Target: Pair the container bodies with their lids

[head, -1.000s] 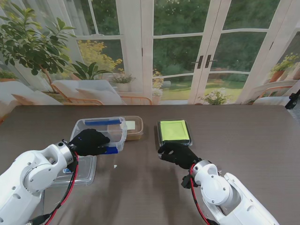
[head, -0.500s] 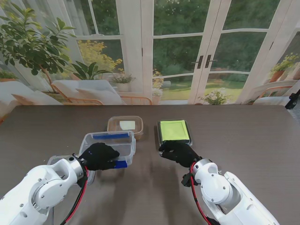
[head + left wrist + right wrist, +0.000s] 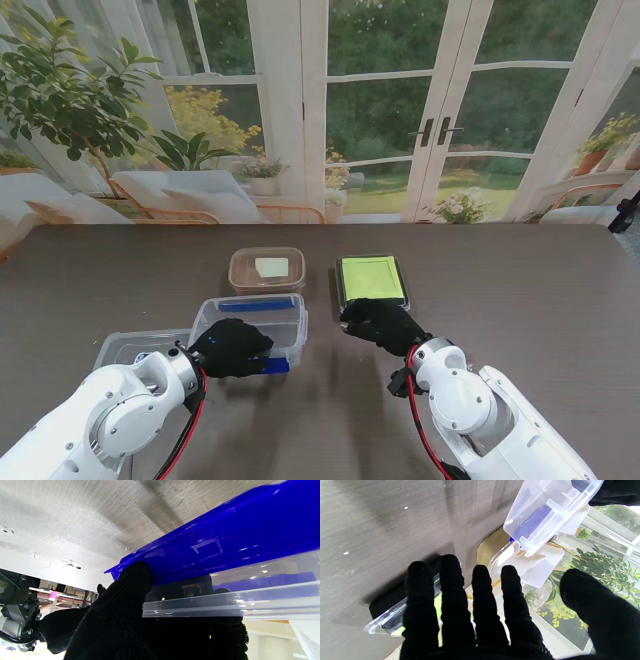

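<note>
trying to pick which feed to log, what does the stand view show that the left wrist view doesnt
Unlike the left wrist view, the stand view shows the brown container, the green-topped black container with the right hand spread at its near edge, and the clear lid flat on the table left of the left hand.

Only the left wrist view shows the fingers pressing the blue clip up close.

Both show the left hand gripping the clear container.

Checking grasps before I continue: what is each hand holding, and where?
Left hand grips the clear plastic container with blue clips at its near rim. Right hand holds nothing.
</note>
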